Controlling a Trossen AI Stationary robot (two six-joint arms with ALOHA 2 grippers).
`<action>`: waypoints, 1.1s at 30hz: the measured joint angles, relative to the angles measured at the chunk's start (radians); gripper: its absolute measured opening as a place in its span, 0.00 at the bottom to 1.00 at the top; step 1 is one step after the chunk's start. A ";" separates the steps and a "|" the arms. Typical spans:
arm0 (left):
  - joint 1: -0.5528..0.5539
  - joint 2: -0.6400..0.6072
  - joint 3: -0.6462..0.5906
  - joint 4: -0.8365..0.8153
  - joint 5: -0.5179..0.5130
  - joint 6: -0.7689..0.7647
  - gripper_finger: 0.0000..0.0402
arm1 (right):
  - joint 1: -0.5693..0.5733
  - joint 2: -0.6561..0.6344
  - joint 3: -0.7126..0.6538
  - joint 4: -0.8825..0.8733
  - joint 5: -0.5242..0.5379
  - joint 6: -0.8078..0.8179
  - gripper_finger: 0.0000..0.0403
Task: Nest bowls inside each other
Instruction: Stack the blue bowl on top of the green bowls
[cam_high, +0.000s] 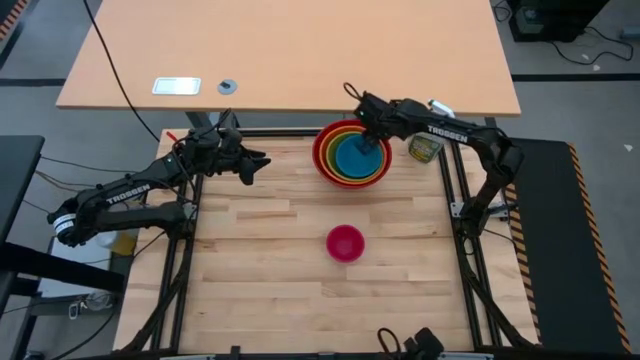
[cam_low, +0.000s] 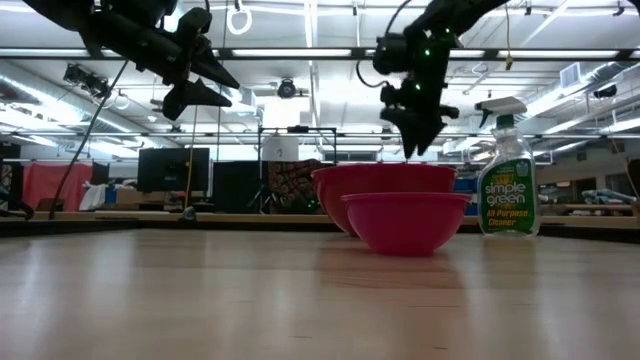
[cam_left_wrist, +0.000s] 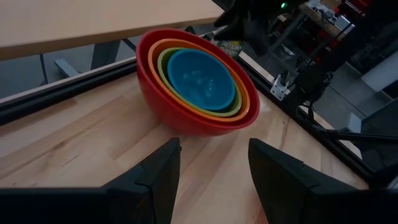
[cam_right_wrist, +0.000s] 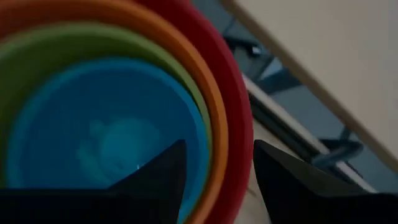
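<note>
At the table's far side the blue bowl (cam_high: 355, 157) sits inside the lime green (cam_left_wrist: 163, 62), orange (cam_left_wrist: 152, 53) and red (cam_high: 322, 150) bowls, and the red one rests on the wood. The pink bowl (cam_high: 345, 243) stands alone, upright, at the table's middle. My right gripper (cam_right_wrist: 219, 168) hangs open just above the stack's far right rim, pointing steeply down, with nothing between its fingers. At the far left my left gripper (cam_left_wrist: 214, 168) floats open above the table, pointing toward the stack.
A clear spray bottle (cam_low: 505, 180) with a green label stands right of the stack at the far right corner. A light desk (cam_high: 290, 60) lies beyond the far edge. Bare wood spreads around the pink bowl and toward the near edge.
</note>
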 joint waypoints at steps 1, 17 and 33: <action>0.000 0.000 0.000 0.000 0.000 -0.002 0.48 | 0.001 0.000 0.017 0.000 -0.006 0.003 0.47; 0.000 0.000 0.000 0.000 0.000 0.010 0.48 | 0.009 0.002 -0.194 0.164 -0.225 -0.080 0.47; 0.000 0.000 0.000 0.000 0.000 0.005 0.48 | 0.007 -0.034 -0.130 0.239 -0.289 -0.040 0.47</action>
